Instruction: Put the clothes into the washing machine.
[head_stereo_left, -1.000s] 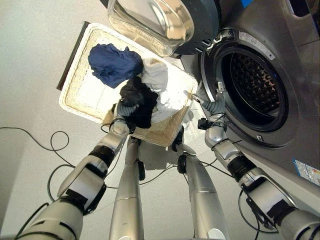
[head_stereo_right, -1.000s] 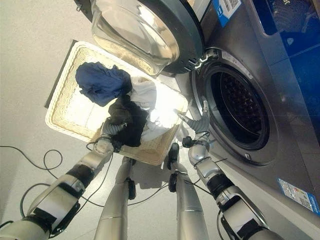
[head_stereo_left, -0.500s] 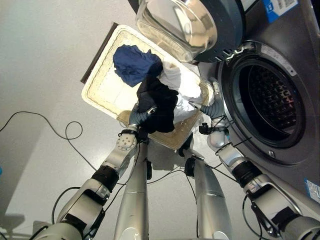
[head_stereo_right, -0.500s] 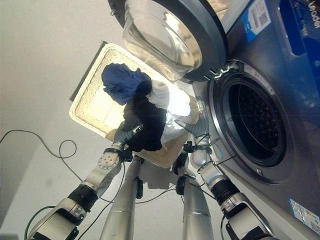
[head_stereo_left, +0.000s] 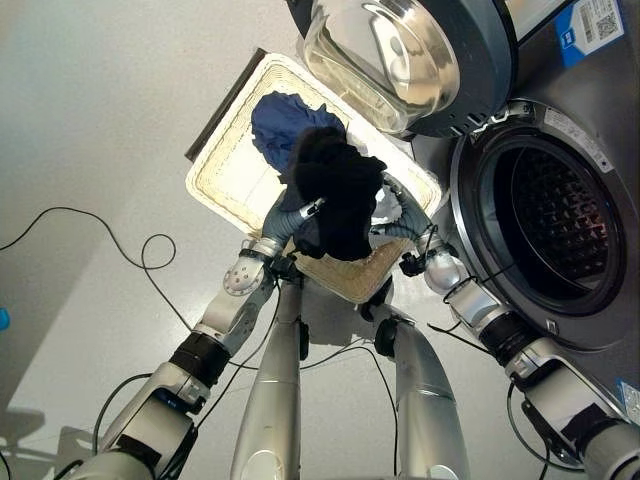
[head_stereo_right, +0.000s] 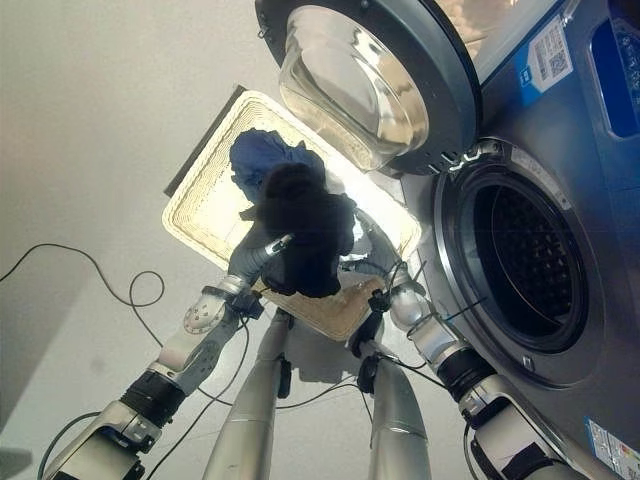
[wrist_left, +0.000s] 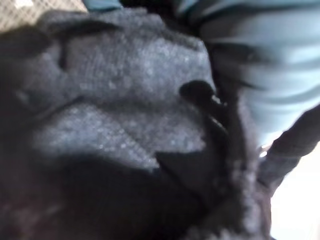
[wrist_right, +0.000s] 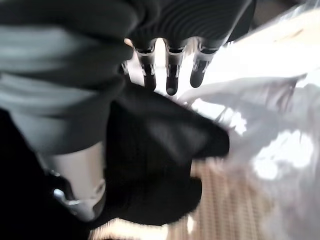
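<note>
A black garment (head_stereo_left: 340, 185) hangs lifted above the white wicker basket (head_stereo_left: 225, 160). My left hand (head_stereo_left: 283, 220) is shut on its lower left side; in the left wrist view the dark cloth (wrist_left: 125, 135) sits right against a fingertip (wrist_left: 197, 92). My right hand (head_stereo_left: 408, 215) touches the garment's right side, and its fingers (wrist_right: 170, 75) are straight. A blue garment (head_stereo_left: 275, 120) and a white one (wrist_right: 280, 130) lie in the basket. To the right the washing machine's drum (head_stereo_left: 555, 225) stands open.
The machine's round glass door (head_stereo_left: 400, 50) is swung open over the basket's far right corner. A dark strip (head_stereo_left: 225, 110) runs along the basket's left edge. Bare grey floor lies to the left.
My left hand has raised the black garment out of the basket, and my right hand has come over to its right side. The camera view has also shifted.
</note>
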